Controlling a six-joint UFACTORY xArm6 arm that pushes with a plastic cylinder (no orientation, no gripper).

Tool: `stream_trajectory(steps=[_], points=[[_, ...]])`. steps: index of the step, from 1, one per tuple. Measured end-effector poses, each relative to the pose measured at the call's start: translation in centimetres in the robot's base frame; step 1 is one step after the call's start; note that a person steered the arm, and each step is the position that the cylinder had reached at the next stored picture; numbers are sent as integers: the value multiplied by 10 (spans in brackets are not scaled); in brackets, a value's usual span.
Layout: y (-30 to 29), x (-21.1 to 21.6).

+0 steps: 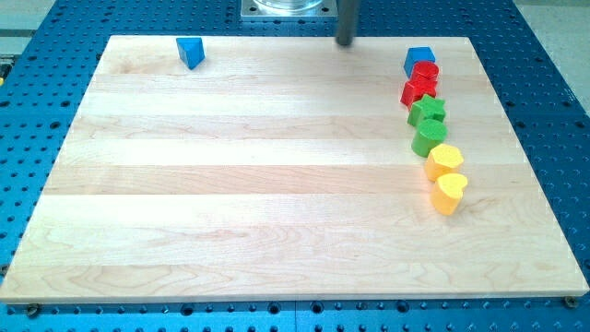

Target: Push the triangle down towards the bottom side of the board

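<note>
At the view's top edge of the board [277, 240], a little right of centre, my tip [346, 41] rests on the wood with nothing touching it; it is a bare rod, so it holds nothing and has nothing to open or close. The blue triangle [191, 52] lies well off toward the view's left, at nearly the same height, close to the top left corner. That sideways gap is what matters: to drive the triangle toward the view's bottom, the tip would, I judge, have to travel left and get in above it (there is only a thin strip of board between the block and the top edge). The wood below the triangle looks open all the way down. Everything else stands well apart on the view's right, in a crooked line running downward: a blue cube [418, 61], two red blocks [420, 83], two green blocks [428, 125], and two yellow blocks [446, 177], none in the way.
</note>
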State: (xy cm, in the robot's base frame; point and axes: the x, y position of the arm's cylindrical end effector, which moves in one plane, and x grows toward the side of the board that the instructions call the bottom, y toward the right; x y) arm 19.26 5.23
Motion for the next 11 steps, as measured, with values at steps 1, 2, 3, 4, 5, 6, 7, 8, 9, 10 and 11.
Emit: stream_trajectory(steps=[1,2,3,4,5,6,7,8,9,10,11], points=[[-60,0],[-97,-1],[-133,0],[-163,-1],[-195,-1],[-211,0],[-211,8],[-200,65],[-182,127],[-195,134],[-229,126]])
